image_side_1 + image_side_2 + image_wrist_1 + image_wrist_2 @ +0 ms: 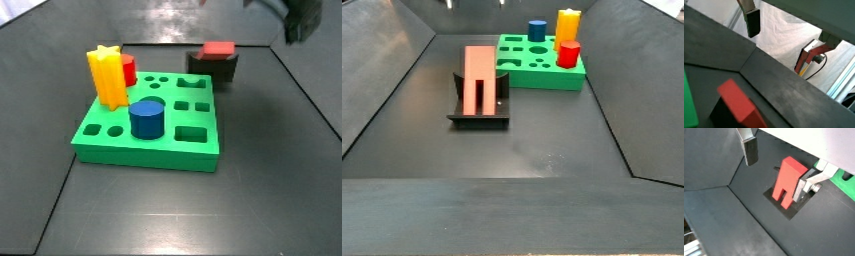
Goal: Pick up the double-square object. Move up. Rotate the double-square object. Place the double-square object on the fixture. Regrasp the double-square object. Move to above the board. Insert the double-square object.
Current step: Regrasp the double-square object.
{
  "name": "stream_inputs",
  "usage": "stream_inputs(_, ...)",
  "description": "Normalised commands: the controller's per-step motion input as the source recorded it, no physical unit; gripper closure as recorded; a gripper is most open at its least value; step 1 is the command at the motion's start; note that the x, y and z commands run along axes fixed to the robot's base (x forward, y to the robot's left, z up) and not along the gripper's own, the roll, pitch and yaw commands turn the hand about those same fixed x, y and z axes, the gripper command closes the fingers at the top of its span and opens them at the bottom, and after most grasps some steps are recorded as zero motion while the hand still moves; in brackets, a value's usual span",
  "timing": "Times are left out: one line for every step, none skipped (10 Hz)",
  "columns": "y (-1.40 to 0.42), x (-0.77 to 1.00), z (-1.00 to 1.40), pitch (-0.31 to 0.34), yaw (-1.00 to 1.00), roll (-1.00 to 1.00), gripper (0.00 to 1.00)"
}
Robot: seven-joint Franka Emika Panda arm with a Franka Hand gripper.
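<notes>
The double-square object (478,75), a long red block with two prongs at one end, lies on the dark fixture (480,119), its prongs pointing away from the green board (543,68). In both wrist views the block (785,182) shows below the fingers, and it appears again in a side view (218,48). My gripper (777,178) hangs open above it, with nothing between the pads (752,24). A dark blur at the upper right in a side view is the gripper (302,18), well clear of the block. The board's (147,138) edge is also in a wrist view (689,102).
On the board stand a yellow peg (104,72), a short red cylinder (128,70) and a blue cylinder (147,118). Dark sloping walls (389,90) enclose the floor. Beyond the wall in a wrist view are white cloth (784,35) and silver metal rails.
</notes>
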Motion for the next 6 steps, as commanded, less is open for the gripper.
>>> stream_inputs(0.04,0.07,-1.00,-0.108,0.06,0.07,0.00)
stream_inputs(0.03,0.07,-1.00,-0.112,0.03,0.07,0.00)
stream_inputs(0.03,0.08,-1.00,-0.107,0.01,0.07,0.00)
stream_inputs(0.03,0.09,-1.00,-0.098,-0.01,0.07,0.00)
stream_inputs(0.02,0.08,-0.85,-0.075,-0.03,0.07,0.00)
stream_inputs(0.01,0.08,-0.68,-0.059,-0.04,0.06,0.00)
